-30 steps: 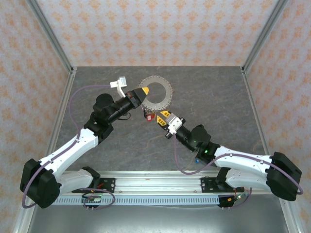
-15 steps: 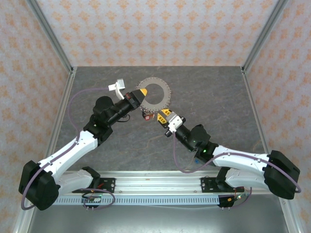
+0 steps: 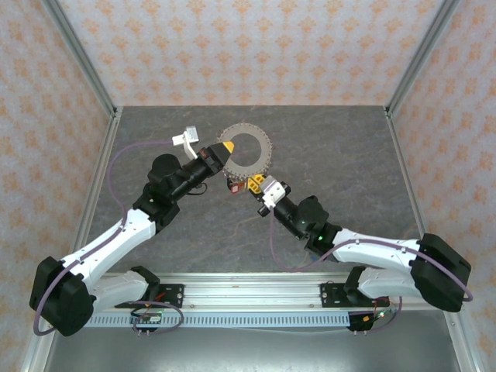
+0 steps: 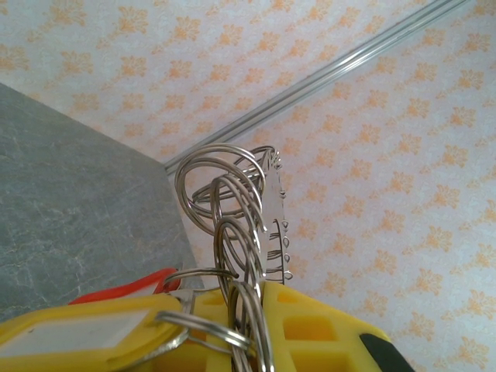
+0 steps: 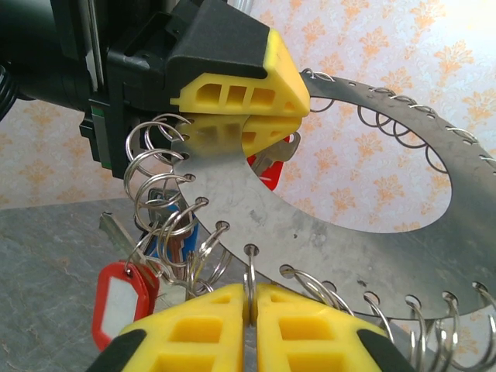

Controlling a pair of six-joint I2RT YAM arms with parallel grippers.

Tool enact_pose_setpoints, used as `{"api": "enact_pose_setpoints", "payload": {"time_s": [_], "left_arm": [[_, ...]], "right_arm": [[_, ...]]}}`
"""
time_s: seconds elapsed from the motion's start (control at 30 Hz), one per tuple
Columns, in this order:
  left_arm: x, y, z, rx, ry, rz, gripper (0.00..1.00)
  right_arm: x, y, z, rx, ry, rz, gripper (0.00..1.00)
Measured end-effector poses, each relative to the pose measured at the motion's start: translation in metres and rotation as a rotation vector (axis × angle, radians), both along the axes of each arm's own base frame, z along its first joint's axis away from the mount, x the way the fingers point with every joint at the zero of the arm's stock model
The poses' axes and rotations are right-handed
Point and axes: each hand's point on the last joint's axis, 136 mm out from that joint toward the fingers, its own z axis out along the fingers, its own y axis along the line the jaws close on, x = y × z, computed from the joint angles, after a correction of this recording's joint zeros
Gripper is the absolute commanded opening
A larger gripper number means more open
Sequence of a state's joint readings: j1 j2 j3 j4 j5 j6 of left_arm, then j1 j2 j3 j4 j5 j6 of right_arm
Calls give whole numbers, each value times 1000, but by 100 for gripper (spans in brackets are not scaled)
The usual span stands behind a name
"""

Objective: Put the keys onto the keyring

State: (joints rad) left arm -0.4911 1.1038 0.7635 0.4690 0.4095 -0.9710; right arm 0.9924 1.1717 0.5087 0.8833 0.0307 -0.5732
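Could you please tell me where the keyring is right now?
In the top view the keyring is over the middle of the table, its left rim clamped by the left end effector, with the right end effector at its near rim.

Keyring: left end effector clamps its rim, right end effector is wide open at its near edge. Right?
Not quite. The left end effector does clamp the keyring at its rim, but the right end effector is shut, not open: the right wrist view shows its fingers pinched on a small split ring at the near edge.
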Motion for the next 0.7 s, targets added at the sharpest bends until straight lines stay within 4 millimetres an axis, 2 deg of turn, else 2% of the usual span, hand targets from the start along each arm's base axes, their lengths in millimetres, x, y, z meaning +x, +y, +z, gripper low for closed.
{"api": "enact_pose_setpoints", "payload": {"time_s": [0.2, 0.37, 0.7], "left_arm": [[0, 1, 0, 0, -1, 3, 0], [1, 1, 0, 0, 1, 9, 0], [5, 8, -4, 8, 19, 56, 0]], "right_arm": [[1, 2, -1, 3, -1, 0, 10], [4, 2, -3, 8, 4, -9, 0], [7, -1, -3, 43, 54, -26, 0]]}}
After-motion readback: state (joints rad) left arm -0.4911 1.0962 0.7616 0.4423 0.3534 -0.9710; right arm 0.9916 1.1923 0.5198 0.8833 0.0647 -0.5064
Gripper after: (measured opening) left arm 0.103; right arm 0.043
